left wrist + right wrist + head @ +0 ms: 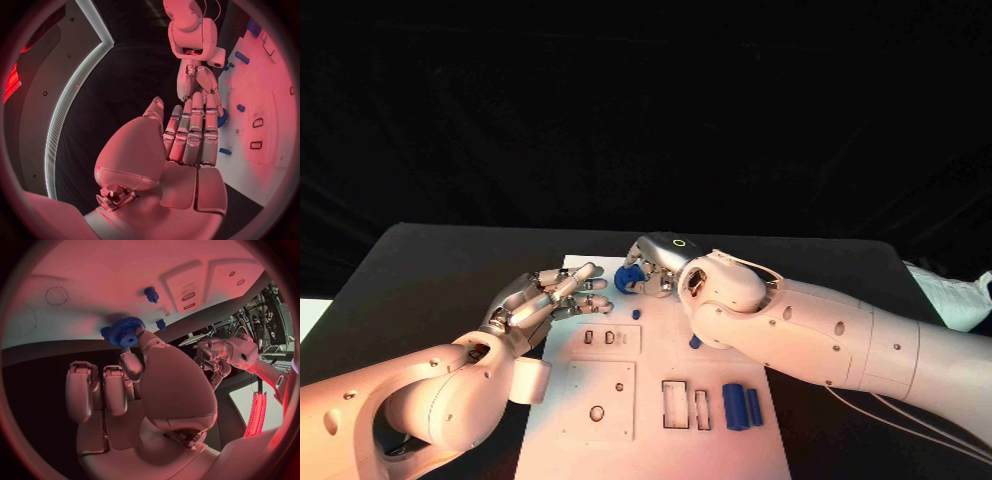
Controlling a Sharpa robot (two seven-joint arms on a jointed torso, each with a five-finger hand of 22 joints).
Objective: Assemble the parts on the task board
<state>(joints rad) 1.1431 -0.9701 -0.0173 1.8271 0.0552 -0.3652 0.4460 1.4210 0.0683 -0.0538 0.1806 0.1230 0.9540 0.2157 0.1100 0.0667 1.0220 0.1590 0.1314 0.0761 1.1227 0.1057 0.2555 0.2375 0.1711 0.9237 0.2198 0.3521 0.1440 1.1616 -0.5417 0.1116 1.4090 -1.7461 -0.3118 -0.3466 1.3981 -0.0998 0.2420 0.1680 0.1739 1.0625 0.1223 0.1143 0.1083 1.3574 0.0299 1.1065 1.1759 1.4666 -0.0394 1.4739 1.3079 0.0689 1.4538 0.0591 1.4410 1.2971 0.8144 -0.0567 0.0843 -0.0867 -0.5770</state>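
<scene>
The white task board (646, 450) lies in the middle of the black table. At its far edge my right hand (664, 262) pinches a blue gear (629, 280) between thumb and finger; the right wrist view shows the gear (125, 333) low over the board (94, 280) at the fingertips. My left hand (554, 296) hovers just left of the gear over the board's far left corner, fingers stretched out straight and holding nothing. In the left wrist view the left hand (190, 135) points toward the right hand (197, 80).
A small blue peg (636, 313) stands on the board near the gear, and another small blue piece (695, 342) lies by my right forearm. Two blue blocks (741, 405) sit at the board's near right beside rectangular slots (675, 404). Dark table flanks the board.
</scene>
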